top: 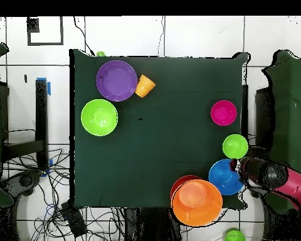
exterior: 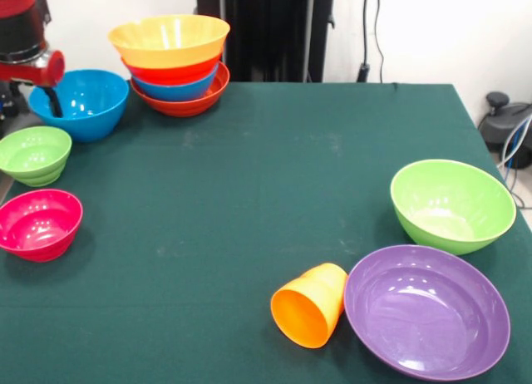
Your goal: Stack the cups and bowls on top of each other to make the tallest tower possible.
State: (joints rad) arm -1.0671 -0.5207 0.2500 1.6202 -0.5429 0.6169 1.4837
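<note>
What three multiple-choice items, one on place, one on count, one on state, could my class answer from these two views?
1. Where does the gripper reach?
A. Into the glossy blue plastic bowl
B. Over the large purple plastic bowl
C. Above the tower

2. How many bowls form the tower?
A. Two
B. Four
C. Six

3. How is the small orange plastic tumbler placed?
A. Upright
B. Inside a bowl
C. On its side

Key: 1 A, the gripper dips inside its rim; 2 B, four rims show, stacked; 3 C, its mouth faces sideways.
</note>
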